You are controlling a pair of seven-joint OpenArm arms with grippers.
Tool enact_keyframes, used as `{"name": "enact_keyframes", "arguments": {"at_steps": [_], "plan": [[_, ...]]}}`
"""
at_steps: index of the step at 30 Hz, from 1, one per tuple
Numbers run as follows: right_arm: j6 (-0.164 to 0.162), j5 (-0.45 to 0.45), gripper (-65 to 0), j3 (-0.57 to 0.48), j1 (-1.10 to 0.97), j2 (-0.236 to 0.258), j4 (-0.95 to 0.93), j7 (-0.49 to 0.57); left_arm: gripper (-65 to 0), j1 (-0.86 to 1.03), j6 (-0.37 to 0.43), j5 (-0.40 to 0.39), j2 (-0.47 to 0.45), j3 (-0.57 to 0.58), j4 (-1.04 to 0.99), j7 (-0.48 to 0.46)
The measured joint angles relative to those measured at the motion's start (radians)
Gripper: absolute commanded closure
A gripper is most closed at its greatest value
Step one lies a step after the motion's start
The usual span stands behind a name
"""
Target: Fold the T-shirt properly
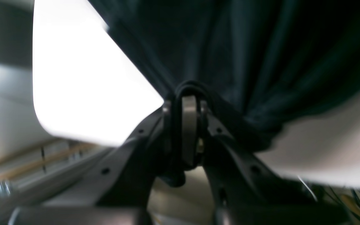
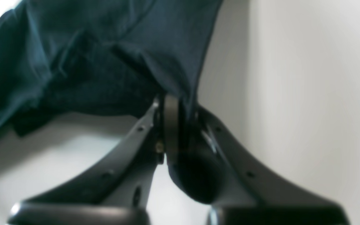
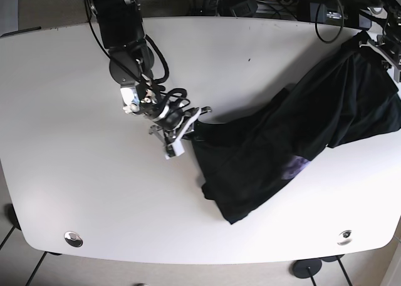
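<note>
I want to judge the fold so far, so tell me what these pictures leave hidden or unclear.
- Left claw: partly cut by the base view's right edge.
- T-shirt: its sleeves and collar are lost in dark bunched folds in the base view.
- T-shirt cloth in the left wrist view: blurred, nearly black.
- Right claw: shut on cloth; which hem or corner is unclear.
- The pale print: too small to read.

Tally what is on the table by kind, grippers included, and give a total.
T-shirt, dark, stretched between the two grippers: 1
Grippers, right gripper and left gripper, each shut on the shirt: 2
Round metal fittings near the front edge of the table, one and another: 2
Total: 5
</note>
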Motion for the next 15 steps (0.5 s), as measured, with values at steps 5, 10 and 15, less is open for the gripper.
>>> {"name": "enact_keyframes", "arguments": {"at_steps": [5,10,15], "plan": [[0.102,0.001,-1.3,0.248,-0.174,0.081,0.274,-0.111,0.0,-0.108,0.0,0.004,0.002,0.183,0.001,0.004],[0.238,-0.006,-1.3,0.571,-0.342,0.086,0.51,-0.266,0.0,-0.219,0.0,0.0,0.004,0.359,0.001,0.0],[0.296,0.036,-1.3,0.739,-0.486,0.034,0.61,-0.33,0.0,-0.224,0.0,0.0,0.003,0.372,0.001,0.0]]}}
